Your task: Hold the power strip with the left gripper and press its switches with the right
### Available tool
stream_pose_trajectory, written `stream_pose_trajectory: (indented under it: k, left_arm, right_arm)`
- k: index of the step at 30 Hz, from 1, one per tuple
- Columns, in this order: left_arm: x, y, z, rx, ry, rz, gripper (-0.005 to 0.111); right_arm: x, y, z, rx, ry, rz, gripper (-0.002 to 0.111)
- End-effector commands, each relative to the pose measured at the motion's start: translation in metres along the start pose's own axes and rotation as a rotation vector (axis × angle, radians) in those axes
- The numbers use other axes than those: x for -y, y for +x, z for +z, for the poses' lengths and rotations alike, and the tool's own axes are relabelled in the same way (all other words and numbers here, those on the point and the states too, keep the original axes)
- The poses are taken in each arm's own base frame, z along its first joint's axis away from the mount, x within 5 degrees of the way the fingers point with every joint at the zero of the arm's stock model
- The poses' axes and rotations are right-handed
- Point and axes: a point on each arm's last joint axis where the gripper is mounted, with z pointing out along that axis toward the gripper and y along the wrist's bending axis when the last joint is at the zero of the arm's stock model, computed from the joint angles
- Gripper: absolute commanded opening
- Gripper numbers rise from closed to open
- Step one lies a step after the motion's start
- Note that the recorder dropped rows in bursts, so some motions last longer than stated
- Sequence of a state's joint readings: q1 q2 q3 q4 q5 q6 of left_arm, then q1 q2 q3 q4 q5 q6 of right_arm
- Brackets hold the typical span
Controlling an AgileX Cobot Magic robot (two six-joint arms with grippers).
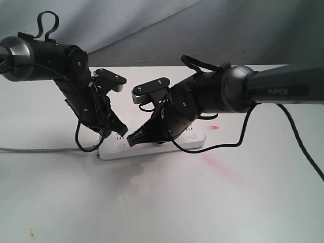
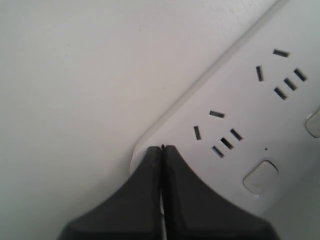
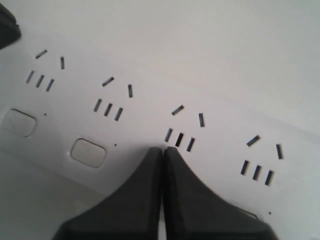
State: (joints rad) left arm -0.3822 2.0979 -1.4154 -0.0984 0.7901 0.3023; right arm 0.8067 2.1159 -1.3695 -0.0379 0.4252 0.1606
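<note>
The white power strip (image 1: 195, 142) lies flat on the table, its thin cord (image 1: 40, 150) running off to the left. My left gripper (image 1: 120, 132) is shut, and its closed tips (image 2: 162, 147) rest on the rounded end of the power strip (image 2: 250, 95), beside a switch (image 2: 260, 176). My right gripper (image 1: 132, 140), on the arm lettered PIPER, is also shut. Its tips (image 3: 163, 149) sit on the power strip (image 3: 150, 70) just below a socket group, in line with the row of switches (image 3: 88, 152). Whatever lies under those tips is hidden.
The strip rests on a white table (image 1: 152, 202) with a grey backdrop behind. A small red mark (image 1: 215, 127) and a faint pink smear (image 1: 220, 167) lie to the right of the strip. The two arms nearly meet above its left half.
</note>
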Motion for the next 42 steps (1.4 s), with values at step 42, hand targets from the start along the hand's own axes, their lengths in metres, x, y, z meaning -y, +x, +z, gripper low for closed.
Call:
stream_pose_trajectory:
  k: [42]
  left_arm:
    - [0.034, 0.036, -0.125, 0.333, 0.11, -0.124, 0.0]
  right_arm:
    - [0.034, 0.097, -0.223, 0.213, 0.057, 0.155, 0.0]
